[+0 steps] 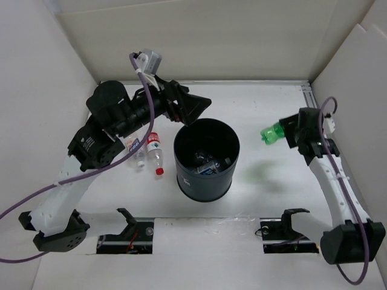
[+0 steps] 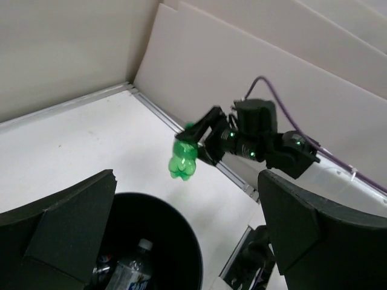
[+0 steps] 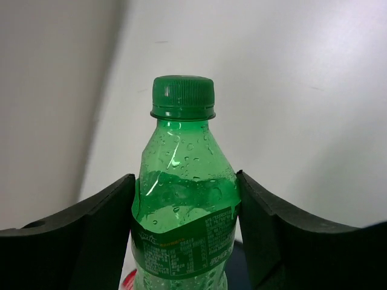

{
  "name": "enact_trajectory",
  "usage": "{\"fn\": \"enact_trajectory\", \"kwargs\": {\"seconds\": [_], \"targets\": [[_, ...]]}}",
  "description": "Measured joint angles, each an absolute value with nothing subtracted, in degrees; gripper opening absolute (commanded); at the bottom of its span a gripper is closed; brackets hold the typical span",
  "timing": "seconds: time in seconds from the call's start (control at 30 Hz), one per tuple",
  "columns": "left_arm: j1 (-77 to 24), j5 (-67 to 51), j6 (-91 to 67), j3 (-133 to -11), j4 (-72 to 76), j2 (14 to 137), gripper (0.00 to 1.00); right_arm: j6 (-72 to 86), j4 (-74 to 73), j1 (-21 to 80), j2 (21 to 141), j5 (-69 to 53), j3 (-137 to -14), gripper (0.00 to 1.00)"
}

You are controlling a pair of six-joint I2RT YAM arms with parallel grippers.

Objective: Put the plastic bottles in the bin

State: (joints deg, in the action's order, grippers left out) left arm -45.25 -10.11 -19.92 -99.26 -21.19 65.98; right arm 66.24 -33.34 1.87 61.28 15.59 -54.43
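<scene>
R gripper [image 2: 204, 142] is closed tight on the green bottle [image 1: 273, 133] and holds it in the air, right of the bin [image 1: 202, 186] and not yet over the opening. Judging by that, it's mid-carry: the bottle needs to be above the rim before any release, else it drops on the table [image 1: 266, 181]

L gripper [image 1: 195, 109] hangs over the bin's far-left rim, jaws spread wide w/ nothing between them. That looks like a drop spot, and its arm leaves the bin's right side free for the R arm

Bin already has bottles inside [image 1: 208, 163]. Two more lie on the table left of it: the red-cap bottle [image 1: 156, 154] and a clear one [image 1: 135, 147] just beside it, partly under the L arm

Top view gives the layout but not the grip. R wrist view shows it close: both pads flat on the labelled body, cap clear of the fingers [image 3: 91, 241], droplets inside. L wrist view shows what neither does: the green bottle from the side, well off the table, plus a blue-label bottle [image 2: 130, 275] down in the bin. The table bottles show clearly only in the top view
</scene>
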Motion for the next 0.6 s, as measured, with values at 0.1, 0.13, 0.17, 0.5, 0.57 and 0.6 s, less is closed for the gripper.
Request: {"fn": "enact_trajectory", "kwargs": {"seconds": [0.1,0.13,0.17,0.5,0.57,0.6], "targets": [[-45.25,-13.78,-19.81,-102.8,-20.58,70.3,1.0,59.27,-26.09,4.82,58.19,10.61,-61.12,0.0],[-45.25,-15.2,-19.79,-103.42,-20.27,71.61,1.0,57.41,-23.29,5.72,57.28,8.86,-62.15,0.0],[-45.25,-16.51,-19.79,-103.77,-19.9,72.82,1.0,55.35,-20.03,7.07,56.23,6.5,-63.07,0.0],[-45.25,-26.68,-21.34,-103.96,-18.33,80.99,1.0,47.48,-0.56,22.39,61.87,-13.54,-75.77,0.0],[-45.25,-27.42,-21.58,-103.96,-17.5,80.9,1.0,47.03,1.96,26.24,63.2,-15.51,-76.31,0.0],[-45.25,-27.73,-21.76,-103.96,-16.99,80.86,1.0,46.85,2.63,27.51,63.81,-16.14,-76.58,0.0]]}}
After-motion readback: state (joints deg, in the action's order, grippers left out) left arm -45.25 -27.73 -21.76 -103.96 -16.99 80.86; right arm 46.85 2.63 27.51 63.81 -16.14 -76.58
